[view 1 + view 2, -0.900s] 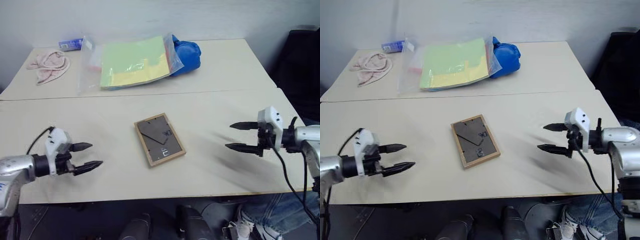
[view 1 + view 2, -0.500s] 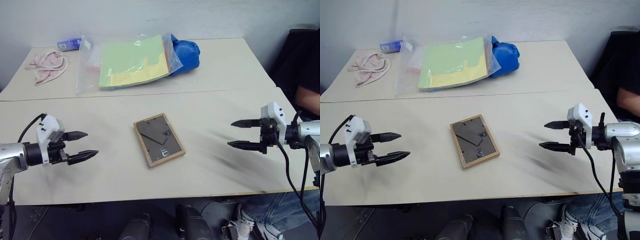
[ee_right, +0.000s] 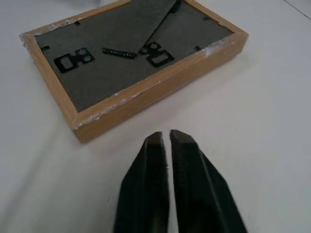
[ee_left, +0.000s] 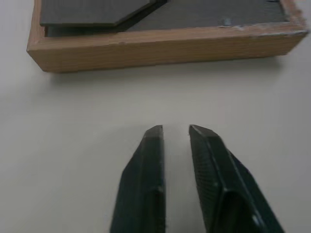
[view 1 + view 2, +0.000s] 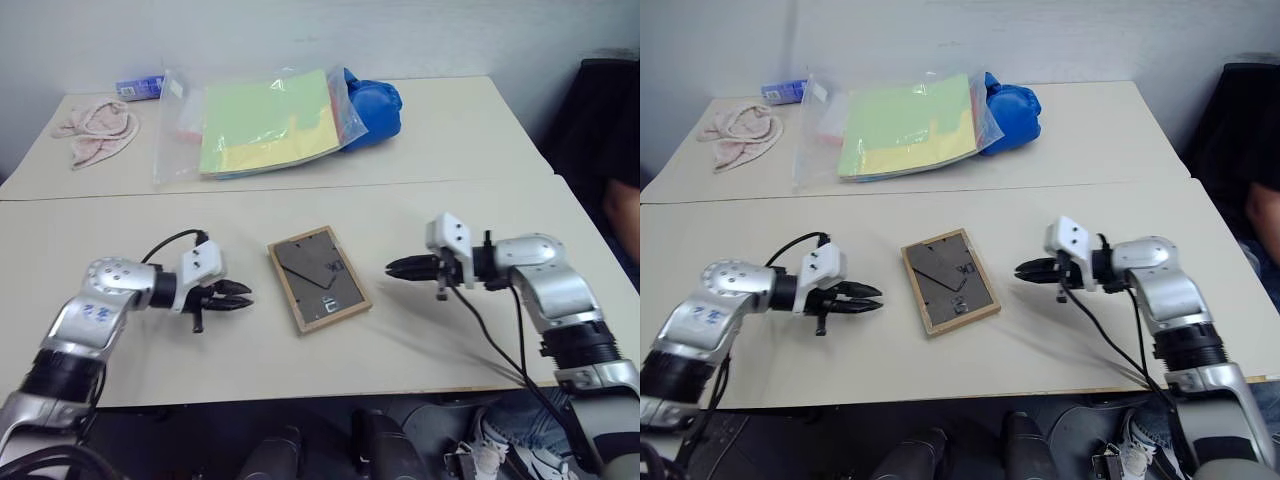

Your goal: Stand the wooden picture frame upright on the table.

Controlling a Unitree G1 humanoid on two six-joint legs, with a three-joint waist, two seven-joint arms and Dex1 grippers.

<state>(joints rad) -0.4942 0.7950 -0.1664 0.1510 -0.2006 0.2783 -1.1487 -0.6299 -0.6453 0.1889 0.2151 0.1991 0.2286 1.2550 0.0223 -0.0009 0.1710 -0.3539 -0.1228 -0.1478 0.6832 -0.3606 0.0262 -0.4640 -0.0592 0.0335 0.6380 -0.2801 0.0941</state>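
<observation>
One wooden picture frame (image 5: 318, 278), one clear bag of green-yellow paper (image 5: 262, 124), one blue bundle (image 5: 375, 104), one pink cloth (image 5: 97, 128) and one small blue-and-white packet (image 5: 139, 88) share the two joined tops of the bench (image 5: 470, 140), flanked by two black-fingered tools, the left tool (image 5: 238, 294) and the right tool (image 5: 398, 267).

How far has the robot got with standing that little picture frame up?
Nothing is finished yet: the wooden picture frame lies flat, back side up, on the table. In hand: the left gripper and right gripper are closing on either side of the frame, pointing at it, neither touching it. Left to do: grip it, lift it and set it upright.
</observation>
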